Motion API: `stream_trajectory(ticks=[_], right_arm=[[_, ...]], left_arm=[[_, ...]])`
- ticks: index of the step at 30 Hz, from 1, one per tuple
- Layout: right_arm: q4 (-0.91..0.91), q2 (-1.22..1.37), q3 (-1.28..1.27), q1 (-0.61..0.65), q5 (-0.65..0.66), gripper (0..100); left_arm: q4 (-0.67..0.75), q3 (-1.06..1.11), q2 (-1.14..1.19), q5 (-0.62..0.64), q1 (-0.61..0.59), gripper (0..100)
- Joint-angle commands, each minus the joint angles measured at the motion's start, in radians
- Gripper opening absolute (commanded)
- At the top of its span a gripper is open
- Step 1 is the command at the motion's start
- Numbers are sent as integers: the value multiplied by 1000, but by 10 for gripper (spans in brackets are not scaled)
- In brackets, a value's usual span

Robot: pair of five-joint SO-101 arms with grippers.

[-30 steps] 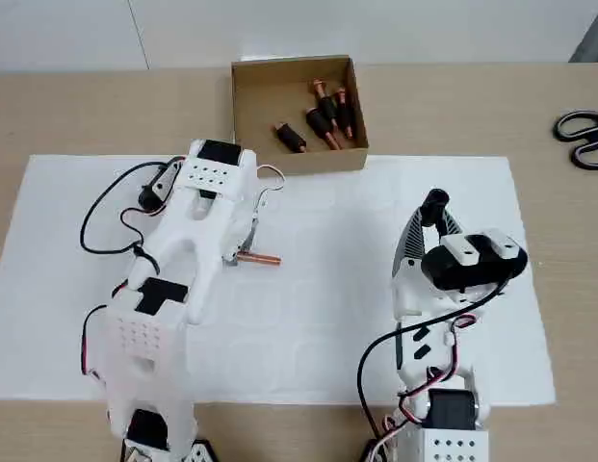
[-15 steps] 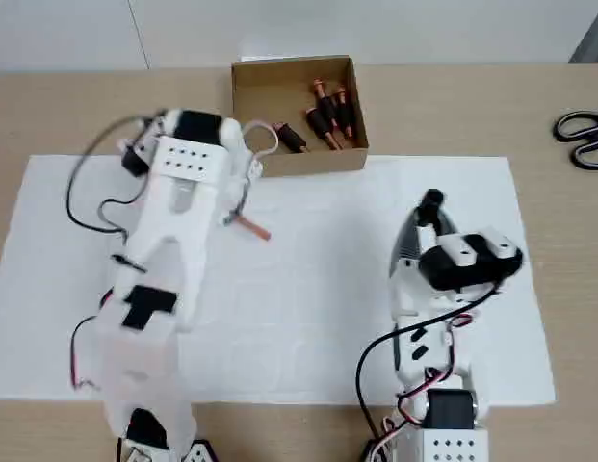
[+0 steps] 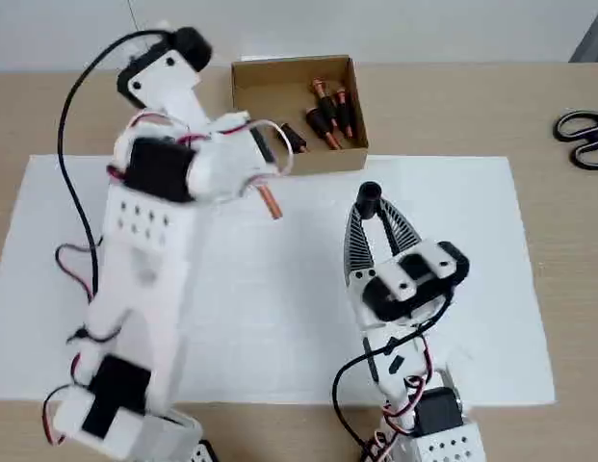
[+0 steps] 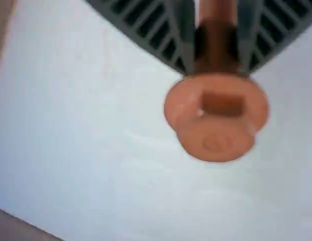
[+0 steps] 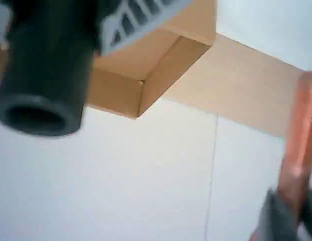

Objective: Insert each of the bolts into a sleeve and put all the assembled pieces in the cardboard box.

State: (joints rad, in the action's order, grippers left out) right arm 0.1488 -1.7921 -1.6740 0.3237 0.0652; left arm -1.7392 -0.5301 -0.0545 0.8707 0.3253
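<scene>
Bolt [image 3: 272,201], copper-coloured, is clamped by its shank between the dark fingers of the left gripper [image 4: 216,56]. It hangs tilted above the white sheet [image 3: 279,327], just off the front wall of the cardboard box [image 3: 327,160]. The left wrist view looks at a slant at its flanged hex head.

The right gripper [image 3: 370,214] is closed around a black sleeve [image 3: 368,195], near the box's front corner on that arm's side. In the right wrist view the sleeve's open mouth faces outward, with the bolt off to one side and apart from it.

Several assembled pieces [image 3: 327,114] already lie inside the box.

The step in hand looks like joining this pair. Each arm has its part lifted, but the two parts do not meet. The next move calls for lining the bolt's free end up with the sleeve's bore and sliding it in straight. After that the joined piece goes over the box wall.

The bolt's tip is cut off in the right wrist view. The left arm's body hides its fingers in the high view. A cable crosses one piece in the box, so the count is uncertain.
</scene>
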Motion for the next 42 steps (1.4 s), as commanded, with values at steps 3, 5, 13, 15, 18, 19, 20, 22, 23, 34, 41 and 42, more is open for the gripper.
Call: stream_trajectory(ticks=[3,5,13,15,18,19,20,22,23,34,41,42], right_arm=[[-27,-22,6,71,35,4],[-19,-21,-9,101,35,4],[-18,-19,-9,119,32,4],[-18,-19,-9,119,32,4],[-16,-19,-9,119,31,4],[-16,-19,-9,119,31,4],[-16,-19,-9,119,31,4],[-16,-19,-9,119,31,4],[-16,-19,-9,119,31,4],[-16,-16,-9,119,31,4],[62,-21,-9,119,31,4],[73,-21,-9,119,29,4]], left_arm=[[43,-48,-138,-112,38,6],[95,-48,-155,-169,37,6],[226,-47,-232,-411,98,6],[230,-21,-252,-454,166,6],[276,42,-292,-545,269,6],[305,68,-307,-578,295,6],[336,90,-324,-618,318,6],[390,127,-362,-690,347,6],[407,143,-382,-710,351,6],[617,486,-560,-713,347,6],[862,705,-600,-712,347,6],[864,713,-600,-710,334,6]])
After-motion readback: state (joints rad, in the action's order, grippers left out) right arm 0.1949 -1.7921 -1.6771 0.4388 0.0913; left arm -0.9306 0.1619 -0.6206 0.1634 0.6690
